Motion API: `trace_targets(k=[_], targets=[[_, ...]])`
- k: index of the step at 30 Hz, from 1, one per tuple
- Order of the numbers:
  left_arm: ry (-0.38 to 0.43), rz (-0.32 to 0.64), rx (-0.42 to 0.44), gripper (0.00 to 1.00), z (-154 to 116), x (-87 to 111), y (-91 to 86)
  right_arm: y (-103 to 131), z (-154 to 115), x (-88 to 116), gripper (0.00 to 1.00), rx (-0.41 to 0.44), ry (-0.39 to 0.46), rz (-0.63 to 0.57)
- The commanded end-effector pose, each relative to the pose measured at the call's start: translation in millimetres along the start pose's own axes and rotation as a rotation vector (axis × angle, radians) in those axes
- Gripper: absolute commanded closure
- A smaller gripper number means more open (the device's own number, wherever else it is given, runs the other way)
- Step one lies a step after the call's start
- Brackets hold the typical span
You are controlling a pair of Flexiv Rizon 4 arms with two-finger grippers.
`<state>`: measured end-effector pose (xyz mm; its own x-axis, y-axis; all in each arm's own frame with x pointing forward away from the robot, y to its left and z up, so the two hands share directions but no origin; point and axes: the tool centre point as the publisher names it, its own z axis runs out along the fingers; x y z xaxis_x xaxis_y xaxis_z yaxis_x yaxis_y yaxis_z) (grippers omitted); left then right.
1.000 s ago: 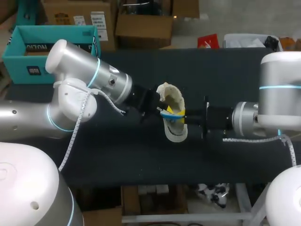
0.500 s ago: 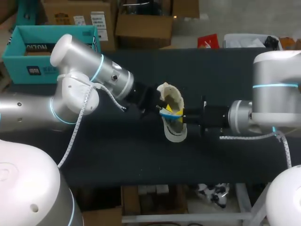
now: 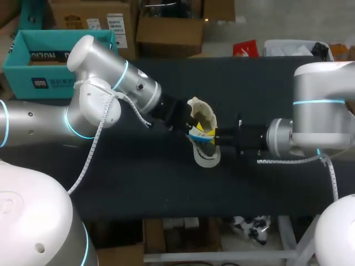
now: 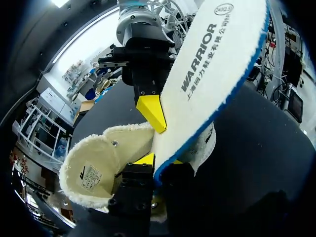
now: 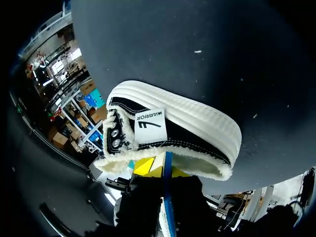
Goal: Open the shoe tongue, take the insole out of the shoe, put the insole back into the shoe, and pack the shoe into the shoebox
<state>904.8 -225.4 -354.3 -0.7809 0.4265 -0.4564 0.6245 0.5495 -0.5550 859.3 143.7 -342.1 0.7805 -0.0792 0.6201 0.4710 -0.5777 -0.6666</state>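
Since 1 s ago right gripper (image 3: pixel 216 134) has closed in on shoe (image 3: pixel 206 158), grip not discernible; left gripper (image 4: pixel 159 165) pinches insole (image 4: pixel 212 64), mostly outside shoe, so insole step unfinished

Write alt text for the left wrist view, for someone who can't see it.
The left gripper pinches a white fleecy insole with a blue edge, which rises above a fleece-lined shoe on a black table. The right gripper is just ahead, against the insole's face.
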Motion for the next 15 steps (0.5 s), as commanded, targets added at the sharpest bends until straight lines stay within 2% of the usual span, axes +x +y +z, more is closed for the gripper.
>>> trace_targets(k=[1, 3, 7, 12, 15], targets=[[-0.018, 0.012, 0.027, 0.62, -11, 11.4, -8.6, -4, -2, 2, 1.00, -0.017, 0.000, -0.005], [-0.032, 0.028, 0.043, 0.53, -19, 17.2, -14.0, -4, -5, 3, 1.00, -0.026, 0.004, -0.009], [-0.067, 0.042, 0.076, 0.55, -35, 23.2, -23.7, -3, -7, 2, 1.00, -0.030, 0.006, -0.008], [-0.084, 0.059, 0.085, 0.69, -42, 26.5, -33.7, 1, -8, 2, 1.00, -0.032, 0.005, -0.007], [-0.087, 0.062, 0.090, 0.87, -39, 25.3, -37.0, 3, -8, 1, 1.00, -0.029, 0.005, -0.005]])
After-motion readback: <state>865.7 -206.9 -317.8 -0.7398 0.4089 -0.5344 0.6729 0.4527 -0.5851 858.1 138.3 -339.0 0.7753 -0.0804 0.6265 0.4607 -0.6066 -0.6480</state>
